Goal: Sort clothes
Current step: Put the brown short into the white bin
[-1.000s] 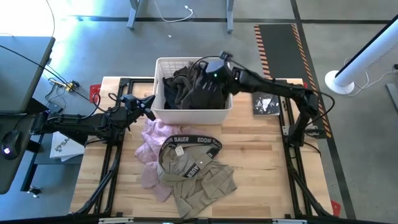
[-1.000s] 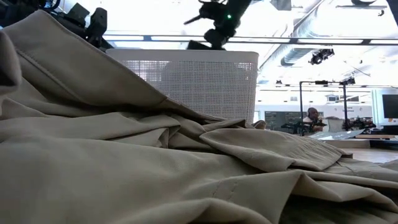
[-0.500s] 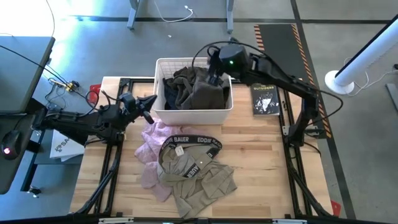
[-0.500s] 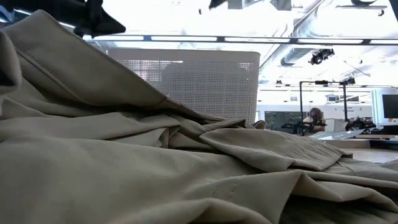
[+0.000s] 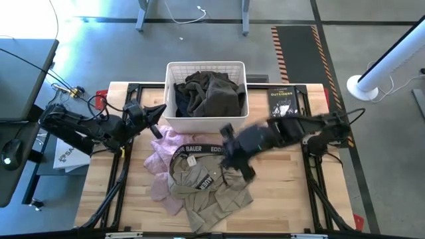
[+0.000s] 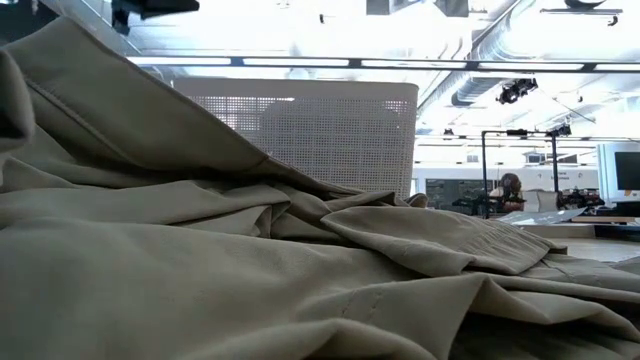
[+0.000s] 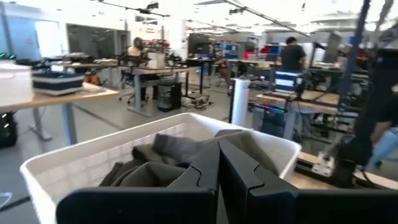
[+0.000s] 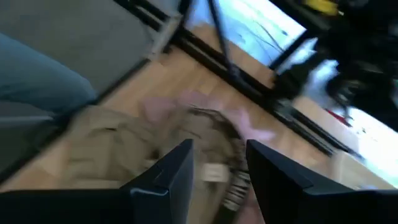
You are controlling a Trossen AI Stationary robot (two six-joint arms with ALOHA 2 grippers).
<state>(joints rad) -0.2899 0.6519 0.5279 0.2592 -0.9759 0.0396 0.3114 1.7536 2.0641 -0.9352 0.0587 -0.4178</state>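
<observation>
Wooden table top (image 5: 285,166) on a dark frame, grey floor around it; open workshop with benches beyond, and people standing far off in the left wrist view.

White basket (image 5: 171,93) at the back centre of the table. Olive-brown garment (image 5: 216,93) heaped inside, a darker garment (image 5: 182,93) at its left side. Same basket (image 7: 74,168) fills the left wrist view, fabric (image 7: 180,152) visible over the rim.

Khaki trousers (image 5: 209,192) spread on the table in front of the basket; black waistband with white letters (image 5: 199,150) curves across the top. Low view is mostly this khaki cloth (image 6: 250,260), with the basket wall (image 6: 330,130) behind. Pale pink garment (image 5: 161,151) lies under the trousers' left edge, reaching from the basket front toward the near side.

Small black book (image 5: 282,103) on the table right of the basket, apart from it.

Right gripper (image 5: 229,149) high over the waistband end of the trousers, motion-blurred in the high view. Right wrist view: fingers (image 8: 180,168) parted with a clear gap, nothing between them, khaki and pink cloth (image 8: 155,134) below.

Left gripper (image 5: 159,111) just left of the basket's front-left corner, above the table edge. Its fingers (image 7: 208,171) are pressed together, holding nothing
</observation>
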